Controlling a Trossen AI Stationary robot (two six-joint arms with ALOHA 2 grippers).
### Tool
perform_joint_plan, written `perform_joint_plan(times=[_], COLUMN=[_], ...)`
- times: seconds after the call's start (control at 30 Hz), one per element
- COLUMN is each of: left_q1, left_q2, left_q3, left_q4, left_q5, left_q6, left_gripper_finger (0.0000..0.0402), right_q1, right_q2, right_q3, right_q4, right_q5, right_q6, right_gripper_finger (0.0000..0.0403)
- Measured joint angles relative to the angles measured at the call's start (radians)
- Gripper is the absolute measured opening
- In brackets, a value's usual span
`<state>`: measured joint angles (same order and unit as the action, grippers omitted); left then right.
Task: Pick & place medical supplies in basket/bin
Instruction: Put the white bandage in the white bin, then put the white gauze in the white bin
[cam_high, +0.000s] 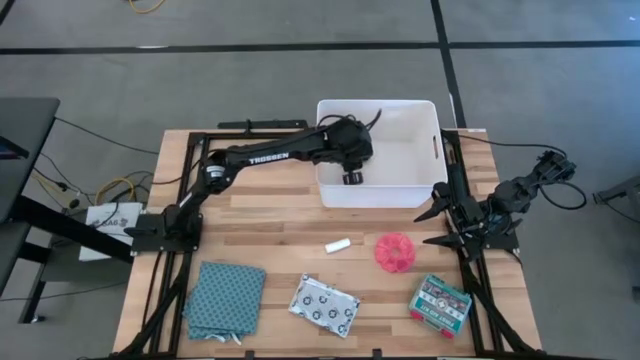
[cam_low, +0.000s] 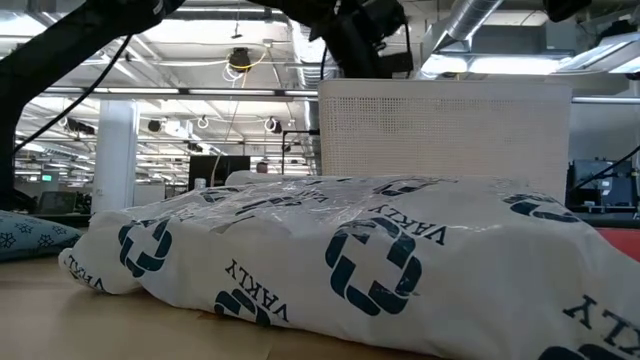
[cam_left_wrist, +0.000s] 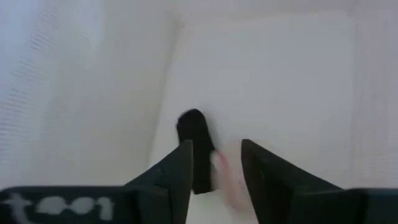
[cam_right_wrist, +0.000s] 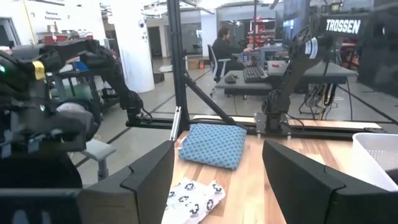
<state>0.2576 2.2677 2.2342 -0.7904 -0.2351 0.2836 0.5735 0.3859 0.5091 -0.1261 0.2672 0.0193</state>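
Observation:
The white bin (cam_high: 428, 190) stands at the table's far middle. My left gripper (cam_high: 352, 168) is open, reaching down into the bin's left part. The black cylinder (cam_left_wrist: 194, 146) shows just beyond its fingers, against the bin floor (cam_left_wrist: 280, 93); my left arm hides it in the high view (cam_high: 352, 178). I cannot tell whether a finger touches it. The white stick (cam_high: 338, 245), pink spiky ball (cam_high: 395, 252), silvery dotted packet (cam_high: 324, 306) and green-and-red box (cam_high: 440, 300) lie on the table nearer the front. The beige roll is out of view. My right gripper (cam_high: 430, 228) is open and empty at the table's right edge.
A blue patterned pack (cam_high: 227, 295) lies at the front left. In the low view the silvery packet (cam_low: 350, 260) fills the foreground, with the bin wall (cam_low: 445, 130) behind it. A person sits at a desk (cam_right_wrist: 224, 46) in the room beyond the table.

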Motion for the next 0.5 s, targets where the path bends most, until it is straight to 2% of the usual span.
perform_joint_plan(times=[0.17, 0.3, 0.5], left_q1=[-0.015, -0.030, -0.050], left_q2=[0.000, -0.061, -0.166], left_q3=[0.124, 0.108, 0.120], left_q4=[-0.120, -0.152, -0.260], left_q5=[-0.025, -0.052, -0.112], left_q6=[0.007, 0.019, -0.013], left_gripper_finger=[0.0145, 0.0148, 0.0148], right_q1=[0.000, 0.000, 0.000], right_q2=[0.000, 0.023, 0.206], right_q3=[0.000, 0.013, 0.117], right_q4=[0.032, 0.068, 0.088], right_q5=[-0.001, -0.002, -0.004], right_q6=[-0.001, 0.000, 0.010], right_gripper_finger=[0.0240, 0.0240, 0.0240])
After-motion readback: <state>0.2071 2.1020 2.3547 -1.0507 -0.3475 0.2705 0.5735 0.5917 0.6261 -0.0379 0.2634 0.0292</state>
